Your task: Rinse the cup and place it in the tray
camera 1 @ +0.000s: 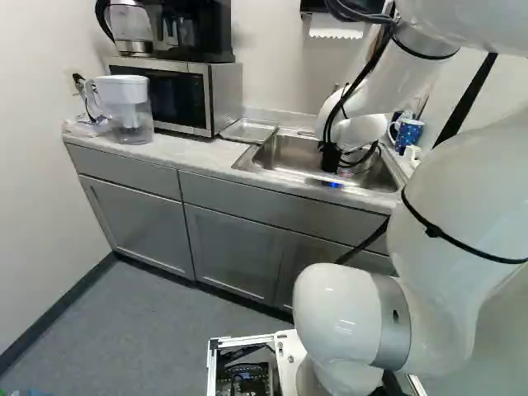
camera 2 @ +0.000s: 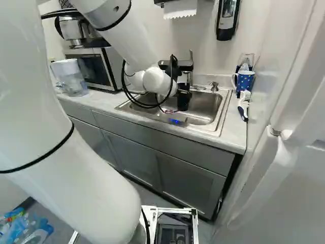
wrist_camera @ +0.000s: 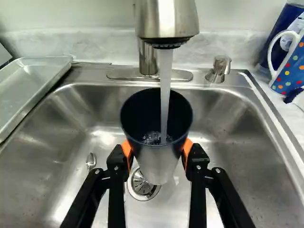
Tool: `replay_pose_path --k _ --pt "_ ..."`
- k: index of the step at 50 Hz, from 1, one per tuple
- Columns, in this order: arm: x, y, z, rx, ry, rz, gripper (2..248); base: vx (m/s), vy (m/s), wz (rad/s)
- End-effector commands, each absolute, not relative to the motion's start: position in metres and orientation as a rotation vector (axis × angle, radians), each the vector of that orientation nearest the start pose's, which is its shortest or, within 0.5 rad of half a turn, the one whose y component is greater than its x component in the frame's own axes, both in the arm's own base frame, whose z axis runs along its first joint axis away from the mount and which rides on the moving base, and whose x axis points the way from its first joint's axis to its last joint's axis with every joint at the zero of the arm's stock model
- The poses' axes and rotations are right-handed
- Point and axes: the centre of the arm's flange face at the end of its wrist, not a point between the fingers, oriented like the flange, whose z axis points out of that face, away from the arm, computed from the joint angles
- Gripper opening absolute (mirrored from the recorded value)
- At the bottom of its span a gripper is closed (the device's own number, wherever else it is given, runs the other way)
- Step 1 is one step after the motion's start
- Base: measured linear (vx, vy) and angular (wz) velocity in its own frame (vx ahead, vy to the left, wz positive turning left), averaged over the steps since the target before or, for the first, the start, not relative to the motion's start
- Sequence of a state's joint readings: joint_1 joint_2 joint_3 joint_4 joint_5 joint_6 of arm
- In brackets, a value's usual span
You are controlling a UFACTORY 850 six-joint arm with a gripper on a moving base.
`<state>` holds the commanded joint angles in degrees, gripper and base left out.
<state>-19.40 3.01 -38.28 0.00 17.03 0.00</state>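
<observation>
Left base view: on the countertop (camera 1: 190,155), the metal tray (camera 1: 250,131) lies between the microwave (camera 1: 221,95) and the left edge of the sink (camera 1: 289,153). Right base view: the gripper (camera 2: 184,96) is over the sink; beyond the sink's right edge, near its back corner, stands 1 spotted blue mug (camera 2: 245,81). Wrist view: 2 fingers with orange pads (wrist_camera: 127,151) clasp the cup (wrist_camera: 154,164) from both sides over the sink, its mouth up beneath the faucet (wrist_camera: 146,23); 1 stream of water (wrist_camera: 165,95) runs into it.

**White arm (camera 1: 470,190) extended, grip closed**

The forearm (camera 2: 124,38) is slanted down toward the far side. At its end, the black gripper (camera 2: 183,99) is tilted downward, its two orange-padded fingers (wrist_camera: 196,159) parted but pressed inward in a grip.
</observation>
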Motion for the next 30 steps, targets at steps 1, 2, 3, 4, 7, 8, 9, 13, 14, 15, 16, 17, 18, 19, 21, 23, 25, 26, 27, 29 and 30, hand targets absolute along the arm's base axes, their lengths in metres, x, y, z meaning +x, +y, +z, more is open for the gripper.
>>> replay_pose_path --k 1,2,3,4,7,8,9,13,14,15,16,17,18,19,21,23,25,26,27,29,30 --pt "0.4244 -0.1495 0.4851 -2.855 0.488 -1.593 121 0.0 0.0 0.0" --pt "0.4244 -0.1495 0.4851 -2.855 0.488 -1.593 121 0.0 0.0 0.0" --pt "0.4244 -0.1495 0.4851 -2.855 0.488 -1.593 121 0.0 0.0 0.0" --pt "0.4244 -0.1495 0.4851 -2.855 0.488 -1.593 121 0.0 0.0 0.0" --pt "0.4244 -0.1495 0.4851 -2.855 0.488 -1.593 121 0.0 0.0 0.0" --pt "0.4244 -0.1495 0.4851 -2.855 0.488 -1.593 121 0.0 0.0 0.0" --pt "0.4244 -0.1495 0.4851 -2.855 0.488 -1.593 121 0.0 0.0 0.0" --pt "0.4244 -0.1495 0.4851 -2.855 0.488 -1.593 121 0.0 0.0 0.0" --pt "0.4244 -0.1495 0.4851 -2.855 0.488 -1.593 121 0.0 0.0 0.0" --pt "0.4244 -0.1495 0.4851 -2.855 0.488 -1.593 121 0.0 0.0 0.0" --pt "0.4244 -0.1495 0.4851 -2.855 0.488 -1.593 121 0.0 0.0 0.0" --pt "0.4244 -0.1495 0.4851 -2.855 0.488 -1.593 121 0.0 0.0 0.0" --pt "0.4244 -0.1495 0.4851 -2.855 0.488 -1.593 121 0.0 0.0 0.0" --pt "0.4244 -0.1495 0.4851 -2.855 0.488 -1.593 121 0.0 0.0 0.0" --pt "0.4244 -0.1495 0.4851 -2.855 0.488 -1.593 121 0.0 0.0 0.0" --pt "0.4244 -0.1495 0.4851 -2.855 0.488 -1.593 121 0.0 0.0 0.0" --pt "0.4244 -0.1495 0.4851 -2.855 0.488 -1.593 121 0.0 0.0 0.0" --pt "0.4244 -0.1495 0.4851 -2.855 0.488 -1.593 121 0.0 0.0 0.0" --pt "0.4244 -0.1495 0.4851 -2.855 0.488 -1.593 121 0.0 0.0 0.0" --pt "0.4244 -0.1495 0.4851 -2.855 0.488 -1.593 121 0.0 0.0 0.0" --pt "0.4244 -0.1495 0.4851 -2.855 0.488 -1.593 121 0.0 0.0 0.0"
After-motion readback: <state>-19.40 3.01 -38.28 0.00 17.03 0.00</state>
